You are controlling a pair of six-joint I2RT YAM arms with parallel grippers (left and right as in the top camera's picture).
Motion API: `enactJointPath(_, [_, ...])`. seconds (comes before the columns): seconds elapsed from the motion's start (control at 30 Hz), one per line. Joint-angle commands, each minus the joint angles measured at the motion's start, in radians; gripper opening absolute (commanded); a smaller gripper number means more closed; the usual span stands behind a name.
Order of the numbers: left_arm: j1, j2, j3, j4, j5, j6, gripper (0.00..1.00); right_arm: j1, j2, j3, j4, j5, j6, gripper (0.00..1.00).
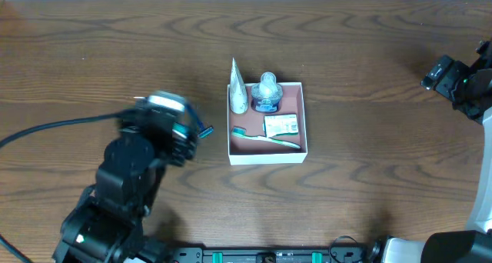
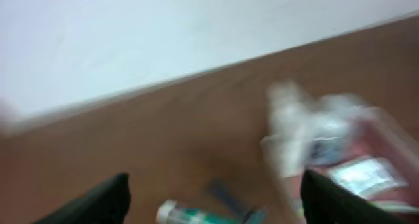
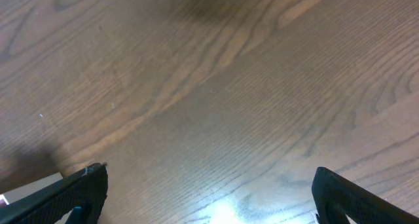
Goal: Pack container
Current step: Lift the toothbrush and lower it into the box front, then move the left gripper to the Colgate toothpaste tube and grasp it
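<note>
The left gripper (image 1: 201,131) hangs with its fingers (image 2: 105,201) spread wide and pinches nothing. Low between them lies a small green-and-white thing (image 2: 190,214), too blurred to name. Just to that gripper's right sits the container (image 1: 269,157), holding a toothpaste tube (image 1: 237,90), a small bottle (image 1: 267,94), a flat packet (image 1: 280,124) and a toothbrush (image 1: 265,138). Well beyond it, the right gripper (image 3: 209,173) is likewise spread, over bare table (image 1: 369,48). Packing looks far along, with perhaps two last items to fetch. The next move calls for closing squarely on one and clearing the container's near wall.
</note>
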State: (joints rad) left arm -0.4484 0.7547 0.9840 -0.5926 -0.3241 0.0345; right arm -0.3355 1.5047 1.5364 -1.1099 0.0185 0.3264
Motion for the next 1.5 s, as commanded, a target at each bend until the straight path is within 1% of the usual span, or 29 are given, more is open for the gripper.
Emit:
enactJointPath(0.0, [0.051, 0.05, -0.02, -0.043, -0.146, -0.252, 0.96, -0.006, -0.01, 0.013, -0.002, 0.0, 0.01, 0.99])
enactJointPath(0.1, [0.055, 0.101, -0.02, -0.067, -0.006, -0.266, 0.97, -0.006, -0.01, 0.013, -0.002, 0.0, 0.01, 0.99])
enactJointPath(0.2, [0.055, 0.161, -0.02, -0.066, 0.184, -0.266, 0.89, -0.006, -0.01, 0.013, -0.002, 0.0, 0.01, 0.99])
enactJointPath(0.27, [0.055, 0.206, -0.02, -0.053, 0.214, -0.273, 0.89, -0.006, -0.01, 0.013, -0.002, 0.0, 0.01, 0.99])
enactJointPath(0.3, [0.056, 0.229, -0.02, -0.043, 0.203, -0.31, 0.89, -0.006, -0.01, 0.013, -0.002, 0.0, 0.01, 0.99])
enactJointPath(0.33, [0.065, 0.256, -0.02, -0.029, 0.182, -0.385, 0.92, -0.006, -0.01, 0.013, -0.002, 0.0, 0.01, 0.99])
enactJointPath(0.37, [0.076, 0.28, -0.02, -0.018, 0.158, -0.467, 0.98, -0.006, -0.01, 0.013, -0.002, 0.0, 0.01, 0.99])
enactJointPath(0.43, [0.111, 0.338, -0.02, 0.002, 0.124, -0.644, 0.98, -0.006, -0.01, 0.013, -0.002, 0.0, 0.01, 0.99])
enactJointPath(0.5, [0.159, 0.402, -0.02, 0.031, 0.123, -0.785, 0.98, -0.006, -0.01, 0.013, -0.002, 0.0, 0.01, 0.99])
enactJointPath(0.57, [0.204, 0.469, -0.02, 0.073, 0.143, -0.861, 0.98, -0.006, -0.01, 0.013, -0.002, 0.0, 0.01, 0.99])
enactJointPath(0.67, [0.268, 0.576, -0.02, 0.126, 0.197, -0.911, 0.98, -0.006, -0.01, 0.013, -0.002, 0.0, 0.01, 0.99])
enactJointPath(0.77, [0.311, 0.648, -0.02, 0.124, 0.225, -0.983, 0.98, -0.006, -0.01, 0.013, -0.002, 0.0, 0.01, 0.99])
enactJointPath(0.97, [0.391, 0.78, -0.02, 0.111, 0.306, -1.043, 0.98, -0.006, -0.01, 0.013, -0.002, 0.0, 0.01, 0.99])
enactJointPath(1.13, [0.449, 0.847, -0.02, 0.093, 0.347, -1.041, 0.98, -0.006, -0.01, 0.013, -0.002, 0.0, 0.01, 0.99])
enactJointPath(1.23, [0.473, 0.887, -0.02, 0.087, 0.351, -1.006, 0.98, -0.006, -0.01, 0.013, -0.002, 0.0, 0.01, 0.99])
enactJointPath(1.47, [0.494, 0.993, -0.02, 0.096, 0.365, -0.988, 0.98, -0.006, -0.01, 0.013, -0.002, 0.0, 0.01, 0.99])
